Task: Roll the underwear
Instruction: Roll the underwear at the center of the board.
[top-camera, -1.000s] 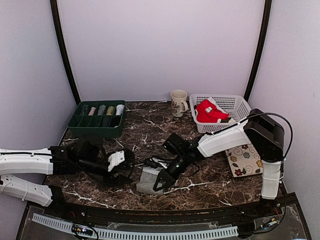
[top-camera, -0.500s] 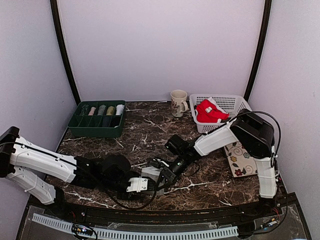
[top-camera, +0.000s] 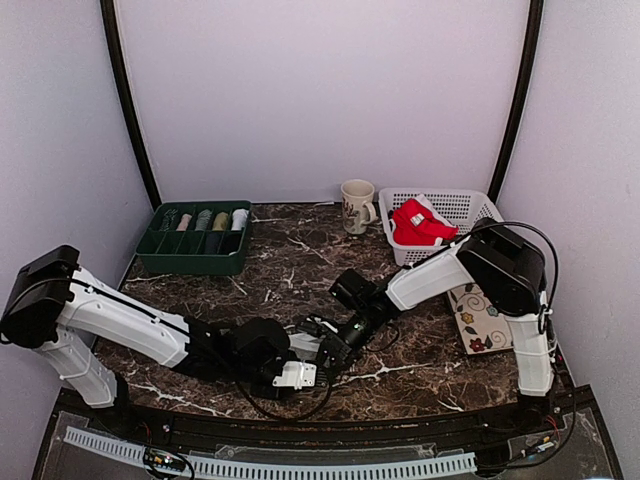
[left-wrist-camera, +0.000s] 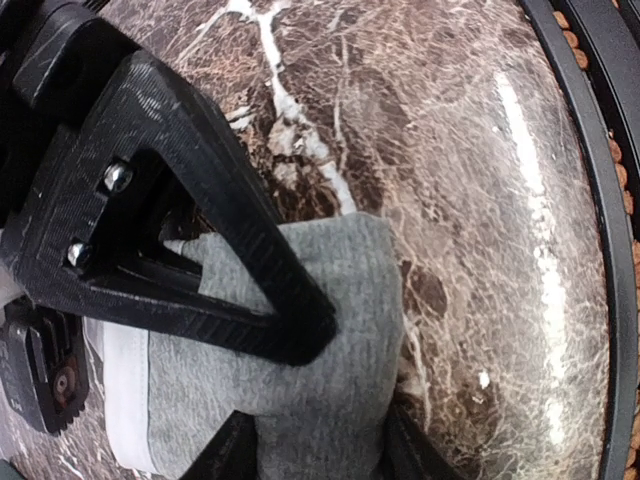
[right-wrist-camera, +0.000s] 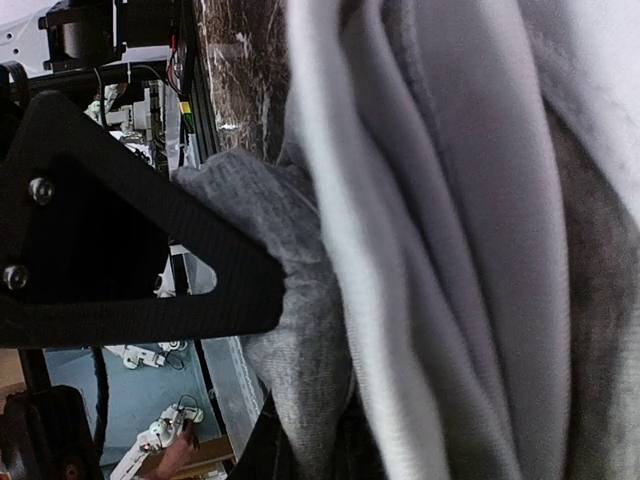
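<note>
Right tool (top-camera: 328, 358) pinches the grey underwear (left-wrist-camera: 335, 270); left tool (left-wrist-camera: 310, 398) straddles it, grip unclear.

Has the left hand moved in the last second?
Yes. The left hand swung rightward, away from the dark green divided tray, over to the light grey cloth underwear.

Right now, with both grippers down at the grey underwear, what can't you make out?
- Left wrist view: the bottom edge cuts off the left gripper's lower finger; its grip on the grey underwear is unclear.
- Right wrist view: the right gripper sits so close that cloth fills about the right half of the frame.
- Top view: both grippers cover the grey underwear, hiding how far it is rolled.
</note>
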